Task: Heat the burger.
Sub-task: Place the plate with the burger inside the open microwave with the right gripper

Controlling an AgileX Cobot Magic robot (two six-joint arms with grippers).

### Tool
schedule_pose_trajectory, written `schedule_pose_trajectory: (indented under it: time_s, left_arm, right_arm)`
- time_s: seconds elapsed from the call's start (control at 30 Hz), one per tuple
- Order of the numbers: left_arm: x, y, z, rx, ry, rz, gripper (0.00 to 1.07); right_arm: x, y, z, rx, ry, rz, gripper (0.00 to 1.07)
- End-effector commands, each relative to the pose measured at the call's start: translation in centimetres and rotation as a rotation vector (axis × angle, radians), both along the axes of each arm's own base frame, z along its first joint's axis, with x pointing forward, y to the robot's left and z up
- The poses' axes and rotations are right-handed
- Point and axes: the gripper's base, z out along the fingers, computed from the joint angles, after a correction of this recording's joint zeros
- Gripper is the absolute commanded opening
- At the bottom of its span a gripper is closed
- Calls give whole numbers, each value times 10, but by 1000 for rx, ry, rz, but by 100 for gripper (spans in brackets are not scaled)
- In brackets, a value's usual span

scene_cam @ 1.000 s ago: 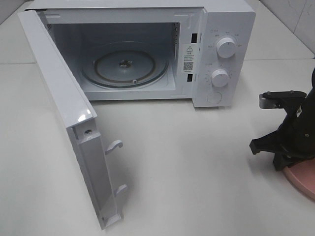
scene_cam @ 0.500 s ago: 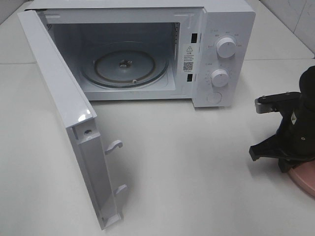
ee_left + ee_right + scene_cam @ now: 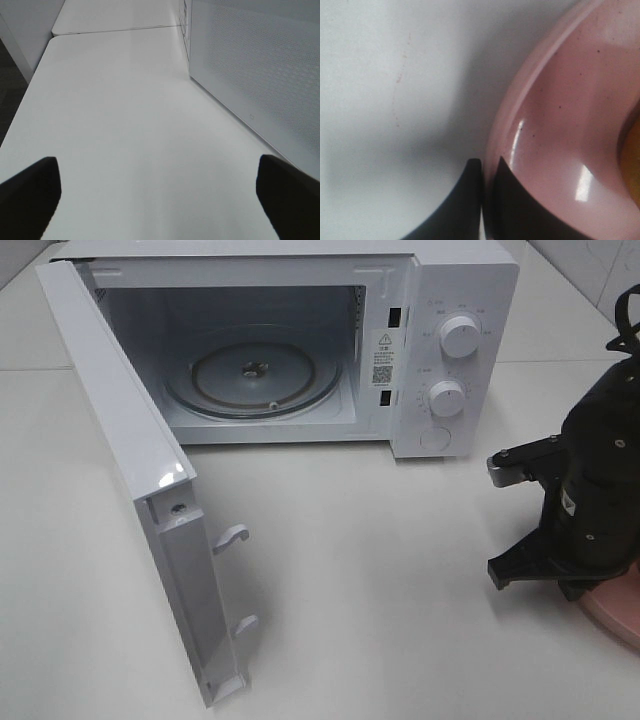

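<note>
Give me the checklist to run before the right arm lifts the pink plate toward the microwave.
1. Microwave door swung wide open: ok.
2. Glass turntable bare, with room for the plate: ok.
3. Right gripper shut, with its fingers on either side of the pink plate rim: ok.
4. Burger sitting securely on the plate: cannot tell. Only an orange-brown sliver shows at the edge of the right wrist view.
5. Table between plate and turntable free of obstacles: ok.
6. Left gripper open, holding nothing, on the outer side of the door: ok.
</note>
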Motion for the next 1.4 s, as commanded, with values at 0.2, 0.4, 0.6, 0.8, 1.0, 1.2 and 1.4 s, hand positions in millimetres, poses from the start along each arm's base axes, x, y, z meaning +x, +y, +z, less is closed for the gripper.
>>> schedule_pose_trajectory:
  time_s: [0.2,0.4,0.6,0.8,1.0,1.2,1.4]
  left_arm:
    - [-1,0,-1,-5,-6,2,100]
    - [-1,0,-1,-4,-6,1,100]
    - [-1,0,-1,-4,-6,1,100]
    - [-1,0,-1,-4,-6,1,100]
    - [-1,0,-1,-4,-6,1,100]
    - [-1,0,-1,-4,-6,1,100]
    - [-1,0,-1,-4,-6,1,100]
  right_arm:
    - [-7,3,10,-78,6,58,0]
    - [-11,10,18,-92,-6,94,0]
    - [-15,9,38,-124,-49,120,0]
    - [-20,2,55,-166,-72,135,0]
    - [-24,-1,69,-167,-99,136,0]
    - [-37,-8,76,-172,-105,131,0]
    - [-49,-14,79,-164,-115,137,0]
